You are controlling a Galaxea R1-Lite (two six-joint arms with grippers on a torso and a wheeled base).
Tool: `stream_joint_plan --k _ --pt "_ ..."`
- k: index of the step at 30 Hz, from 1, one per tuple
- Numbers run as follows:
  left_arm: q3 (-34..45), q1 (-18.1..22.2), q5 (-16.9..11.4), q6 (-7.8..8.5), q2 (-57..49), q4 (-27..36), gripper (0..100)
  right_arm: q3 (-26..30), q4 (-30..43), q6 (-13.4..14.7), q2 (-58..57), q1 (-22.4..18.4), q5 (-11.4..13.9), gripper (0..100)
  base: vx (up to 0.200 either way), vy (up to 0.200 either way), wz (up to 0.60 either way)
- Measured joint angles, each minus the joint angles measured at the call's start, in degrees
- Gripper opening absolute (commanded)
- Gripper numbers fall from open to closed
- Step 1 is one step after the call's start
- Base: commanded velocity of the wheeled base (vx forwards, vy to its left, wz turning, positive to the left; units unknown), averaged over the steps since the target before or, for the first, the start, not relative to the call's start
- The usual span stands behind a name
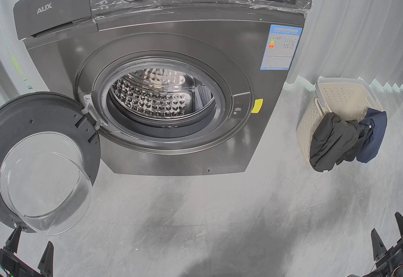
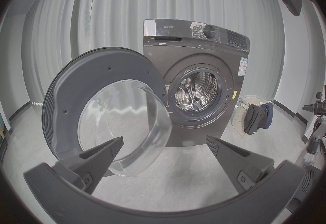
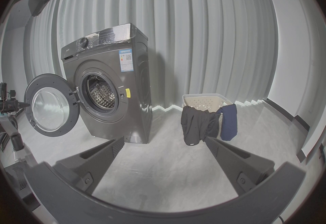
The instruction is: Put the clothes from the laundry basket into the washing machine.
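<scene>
Reads as a right-arm pick: black garment (image 1: 333,141) and navy garment (image 1: 375,133) draped long-axis-down over laundry basket (image 1: 348,95) front rim, 3 o'clock of washing machine (image 1: 176,36), 11 o'clock from right gripper (image 1: 388,236), left gripper (image 1: 30,246) farther off, both spread and empty.

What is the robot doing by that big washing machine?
It is about to load laundry but has not picked anything up yet. The washing machine has its door swung open, and the drum looks empty. A black garment and a blue garment hang over the rim of the laundry basket beside it. The left gripper and right gripper are open and hold nothing.
</scene>
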Motion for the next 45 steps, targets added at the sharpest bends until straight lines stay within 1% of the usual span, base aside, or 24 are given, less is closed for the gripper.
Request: stream_joint_plan --k 31,43,45 --pt "0.0 0.0 0.0 0.01 0.0 0.0 100 0.0 0.0 0.1 0.1 0.0 -0.3 100 0.000 -0.200 0.00" --pt "0.0 0.0 0.0 0.00 0.0 0.0 100 0.0 0.0 0.0 0.1 0.0 -0.3 100 0.000 0.000 0.00" --pt "0.0 0.0 0.0 0.01 0.0 0.0 100 0.0 0.0 0.0 0.1 0.0 -0.2 100 0.000 -0.200 0.00"
